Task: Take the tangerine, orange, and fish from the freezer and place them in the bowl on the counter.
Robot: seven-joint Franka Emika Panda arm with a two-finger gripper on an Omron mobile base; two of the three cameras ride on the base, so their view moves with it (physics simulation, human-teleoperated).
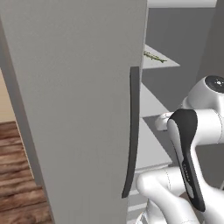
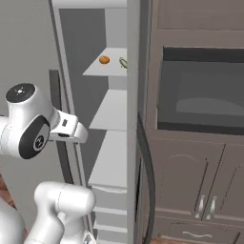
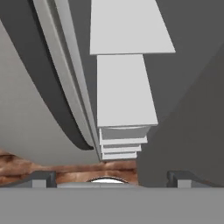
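The freezer stands open, its grey door [image 1: 78, 109] with the dark bar handle [image 1: 133, 131] swung toward me. White shelves [image 2: 112, 112] show inside. On the top shelf lies the thin greenish fish [image 1: 154, 57], and beside it sits one round orange fruit [image 2: 104, 59]; I cannot tell whether it is the tangerine or the orange. My gripper [image 3: 111, 179] is open and holds nothing. It looks down past the shelf edges [image 3: 124, 92] toward the floor. My wrist [image 2: 69, 126] hangs at the height of the middle shelves, well below the fish. The bowl and the counter are out of view.
To the right of the freezer stands a brown cabinet with a built-in oven [image 2: 200, 95] and lower doors with silver handles [image 2: 205, 207]. A dark curved handle [image 2: 147, 167] runs down the freezer's right edge. Wooden floor [image 1: 17, 175] lies left of the door.
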